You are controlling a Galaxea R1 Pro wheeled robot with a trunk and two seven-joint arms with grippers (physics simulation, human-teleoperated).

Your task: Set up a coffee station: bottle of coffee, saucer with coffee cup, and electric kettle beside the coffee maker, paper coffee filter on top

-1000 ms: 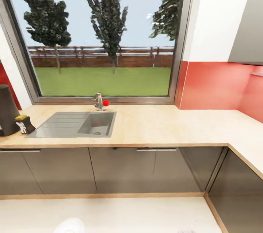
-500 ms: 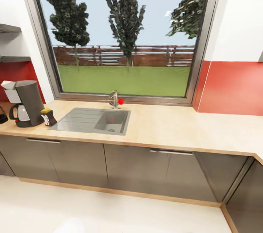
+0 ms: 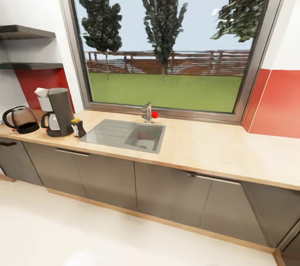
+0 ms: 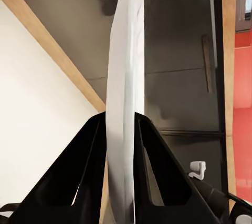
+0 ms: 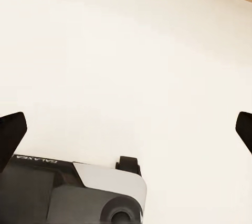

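Left gripper point(image 4: 124, 129): fingers point(image 4: 86, 155) pressed narrowly on a white saucer seen edge-on, pointed toward grey cabinet fronts point(image 4: 178, 50). Right gripper point(image 5: 126, 126): spread wide, holding nothing, aimed down at the pale floor point(image 5: 126, 50). On the tabletop point(image 3: 200, 145), from left: electric kettle point(image 3: 18, 119), coffee maker point(image 3: 58, 112), bottle of coffee point(image 3: 77, 128) just beside it, sink point(image 3: 125, 135).

Window point(image 3: 166, 41): we see trees, a fence and lawn beyond it.
Sink point(image 3: 125, 135): steel, under the window.
Faucet point(image 3: 148, 113): behind the sink, red knob.
Floor point(image 3: 62, 232): pale cream.
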